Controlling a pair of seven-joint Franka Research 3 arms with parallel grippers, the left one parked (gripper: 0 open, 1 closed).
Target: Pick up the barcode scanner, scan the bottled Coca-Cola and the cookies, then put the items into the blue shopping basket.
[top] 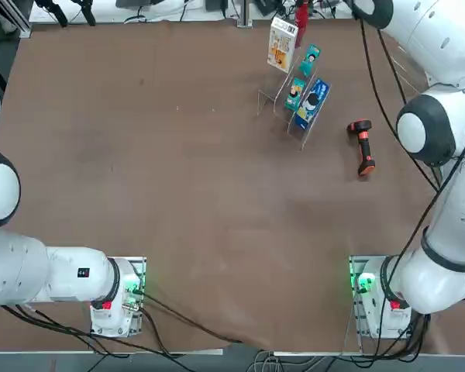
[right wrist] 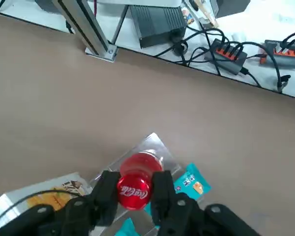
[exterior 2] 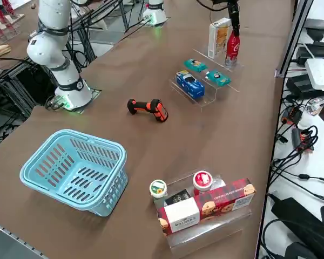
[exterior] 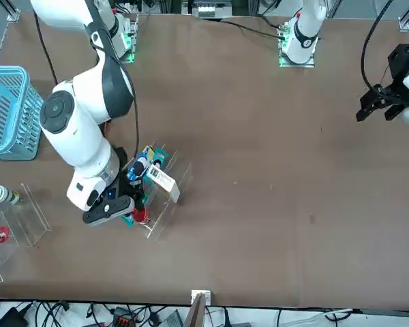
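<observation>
Upright Coca-Cola bottle [right wrist: 133, 189] grasped between the right gripper's [right wrist: 136, 178] two fingers.
The cookies [exterior 2: 218, 36] stand just beside it; the barcode scanner [top: 363, 146] lies apart, robot-side; the blue shopping basket [exterior 2: 75, 170] sits farther to the robot's right, likely the bottle's eventual heading.
</observation>
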